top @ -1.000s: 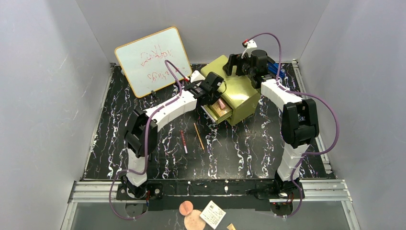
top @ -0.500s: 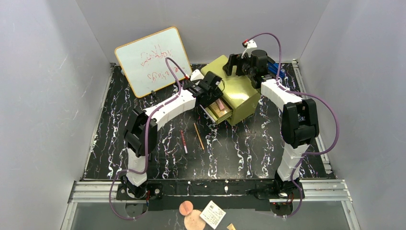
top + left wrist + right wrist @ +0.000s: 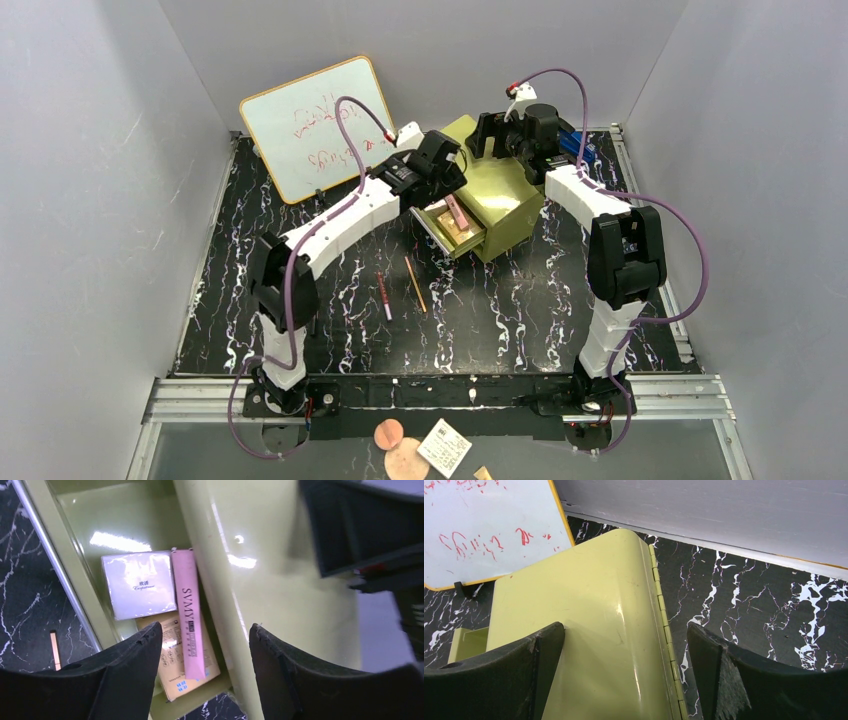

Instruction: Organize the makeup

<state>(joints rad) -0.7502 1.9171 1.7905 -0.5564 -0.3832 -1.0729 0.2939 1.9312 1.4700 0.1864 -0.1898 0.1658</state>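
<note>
The olive-yellow drawer chest (image 3: 497, 192) has its lower drawer (image 3: 75, 595) pulled out. Inside lie a white square box (image 3: 139, 584), a tan-orange palette (image 3: 170, 652) and, on top of the palette, a thin pink case (image 3: 190, 620). My left gripper (image 3: 205, 626) hovers open above the drawer's right side and holds nothing; it also shows from above (image 3: 447, 178). A dark-red pencil (image 3: 384, 296) and a tan pencil (image 3: 415, 284) lie on the table in front of the chest. My right gripper (image 3: 624, 630) is open, its fingers either side of the chest's rear hinged edge (image 3: 659, 605).
A whiteboard (image 3: 315, 125) with red writing leans at the back left, close to the left arm's elbow cable. Grey walls enclose the black marbled table (image 3: 520, 310). Pink discs and a card (image 3: 443, 447) lie below the front rail.
My left gripper has opened and let go of the pink case, which now rests in the drawer. The left arm has lifted and drawn back toward the far side. The right arm stayed still.
</note>
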